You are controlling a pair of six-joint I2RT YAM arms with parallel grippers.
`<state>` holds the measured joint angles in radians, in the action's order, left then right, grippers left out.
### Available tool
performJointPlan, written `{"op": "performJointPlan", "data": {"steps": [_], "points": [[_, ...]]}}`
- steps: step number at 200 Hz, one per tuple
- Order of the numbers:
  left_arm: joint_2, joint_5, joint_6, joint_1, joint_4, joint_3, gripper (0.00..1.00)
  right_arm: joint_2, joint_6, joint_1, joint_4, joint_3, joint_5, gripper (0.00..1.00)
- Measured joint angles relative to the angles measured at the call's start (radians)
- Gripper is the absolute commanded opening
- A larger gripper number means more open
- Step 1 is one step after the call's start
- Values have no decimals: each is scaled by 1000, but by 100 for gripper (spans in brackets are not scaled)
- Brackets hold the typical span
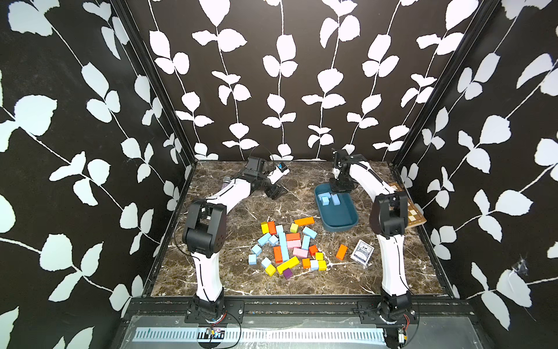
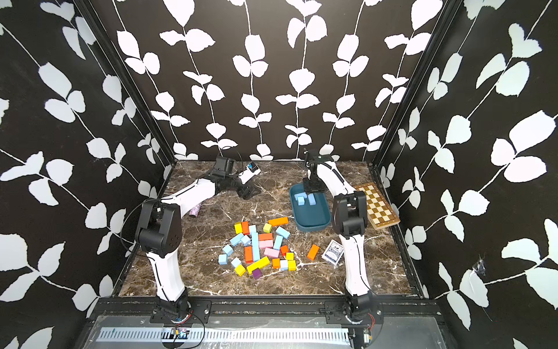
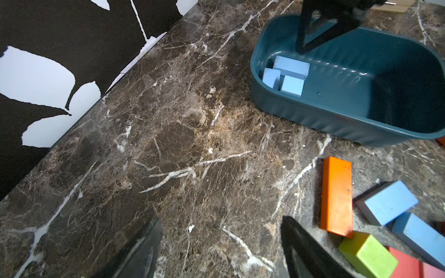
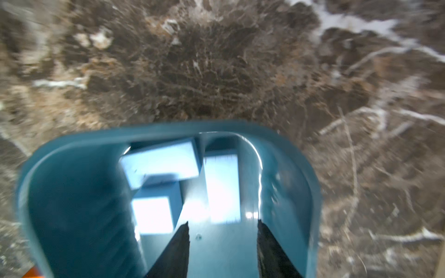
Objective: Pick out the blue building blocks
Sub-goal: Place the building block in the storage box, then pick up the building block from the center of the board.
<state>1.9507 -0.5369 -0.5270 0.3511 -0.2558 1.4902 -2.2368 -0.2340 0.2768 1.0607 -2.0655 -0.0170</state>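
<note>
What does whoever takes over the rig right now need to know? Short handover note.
Left gripper: open, empty, above bare table near the teal tray.
Right gripper: open, empty, over the tray's far end.
Done: at least three blue blocks lie in the tray.
Left: roughly ten blue ones lie in the mixed pile on the table; leave the other colours there.

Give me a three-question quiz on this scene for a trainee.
1. True or false: the left gripper holds one of the blue building blocks.
2. The right gripper hangs open above: A the teal tray, B the chessboard, C the card deck.
3. Where do most blue building blocks lie: in the teal tray or on the table?
Key: 1 false, it is open and empty; 2 A; 3 on the table.
</note>
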Motion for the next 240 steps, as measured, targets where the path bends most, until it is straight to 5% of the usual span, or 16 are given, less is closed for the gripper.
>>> {"op": "performJointPlan", "data": {"steps": [76,145,240], "points": [[-54,8,84,0,49,-167,79,435,-203,248,-160,444,57,43],[-257,45,63,1,19,-306,82,484,-388,435,-242,638,89,45],[-368,131,248,-24,-3,-393,86,528,-518,560,-270,723,109,50]]}}
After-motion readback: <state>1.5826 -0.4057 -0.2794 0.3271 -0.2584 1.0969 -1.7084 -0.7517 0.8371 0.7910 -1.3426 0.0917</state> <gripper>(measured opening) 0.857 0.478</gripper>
